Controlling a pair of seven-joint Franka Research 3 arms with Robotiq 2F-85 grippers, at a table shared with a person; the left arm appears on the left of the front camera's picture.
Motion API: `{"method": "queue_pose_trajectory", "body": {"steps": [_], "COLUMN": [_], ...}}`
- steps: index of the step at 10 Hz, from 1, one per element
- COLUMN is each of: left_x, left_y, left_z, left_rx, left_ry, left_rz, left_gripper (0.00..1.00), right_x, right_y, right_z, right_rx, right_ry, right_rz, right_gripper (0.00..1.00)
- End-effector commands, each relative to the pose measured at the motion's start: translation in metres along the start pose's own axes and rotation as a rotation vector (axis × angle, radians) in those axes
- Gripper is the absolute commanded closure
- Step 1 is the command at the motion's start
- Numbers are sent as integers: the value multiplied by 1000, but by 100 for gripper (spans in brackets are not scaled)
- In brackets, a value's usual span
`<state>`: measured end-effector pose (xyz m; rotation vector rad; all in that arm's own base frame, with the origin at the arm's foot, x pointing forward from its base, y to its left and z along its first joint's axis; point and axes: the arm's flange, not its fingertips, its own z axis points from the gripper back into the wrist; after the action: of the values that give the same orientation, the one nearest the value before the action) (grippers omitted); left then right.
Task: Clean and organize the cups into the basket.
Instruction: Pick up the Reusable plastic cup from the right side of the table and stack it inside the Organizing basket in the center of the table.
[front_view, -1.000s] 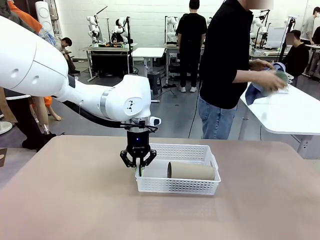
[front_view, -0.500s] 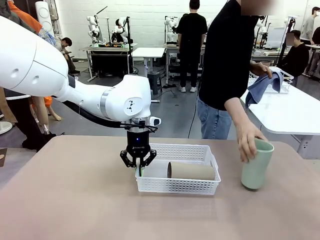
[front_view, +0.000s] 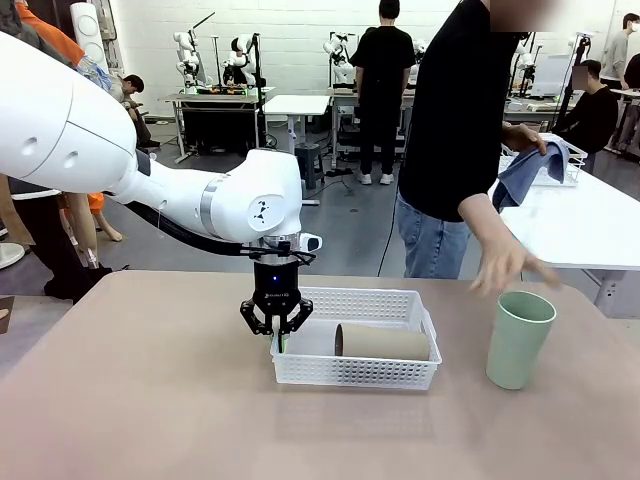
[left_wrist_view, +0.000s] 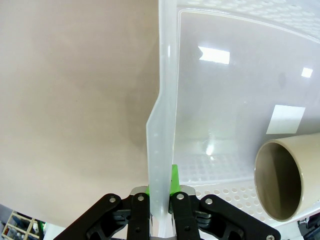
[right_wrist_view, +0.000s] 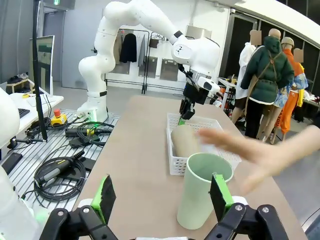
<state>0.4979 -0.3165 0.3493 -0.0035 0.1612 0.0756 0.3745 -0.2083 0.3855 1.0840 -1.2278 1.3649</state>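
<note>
**Mint cup upright near the table's right edge, directly ahead of the open right gripper.**

The left gripper (front_view: 281, 338) is clamped on the left end wall of the basket (front_view: 355, 372), which is thin, perforated white plastic at mid-table (front_view: 150, 400). One tan cup (front_view: 385, 343), matte and tapered, lies on its side inside the basket, long axis along it and mouth toward the gripped wall. The mint cup (front_view: 518, 340) stands mouth up, well right of the basket. The person's hand (front_view: 500, 265) is just above its rim, apart from it. The right gripper (right_wrist_view: 162, 196), fingers wide and empty, is the nearer. The grasp probably calls for a side approach across the cup's vertical axis.
</note>
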Motion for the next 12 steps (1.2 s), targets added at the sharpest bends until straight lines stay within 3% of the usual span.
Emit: {"method": "queue_pose_trajectory", "body": {"steps": [1, 4, 5, 7, 12], "left_x": [0, 0, 0, 0, 0], "left_y": [4, 4, 4, 4, 4], "left_z": [0, 0, 0, 0, 0], "left_rx": [4, 4, 4, 4, 4], "left_ry": [5, 5, 5, 5, 5], "left_rz": [-13, -13, -13, -13, -13], "left_gripper": [100, 100, 100, 100, 100], "right_x": [2, 0, -3, -10, -40], "right_y": [6, 0, -37, -82, -99], "right_z": [-4, 0, -43, -77, -88], "right_rx": [5, 0, 102, 143, 150], "right_ry": [-3, 0, 62, 106, 152], "right_rz": [-1, 0, -39, -143, -225], "right_gripper": [0, 0, 0, 0, 0]}}
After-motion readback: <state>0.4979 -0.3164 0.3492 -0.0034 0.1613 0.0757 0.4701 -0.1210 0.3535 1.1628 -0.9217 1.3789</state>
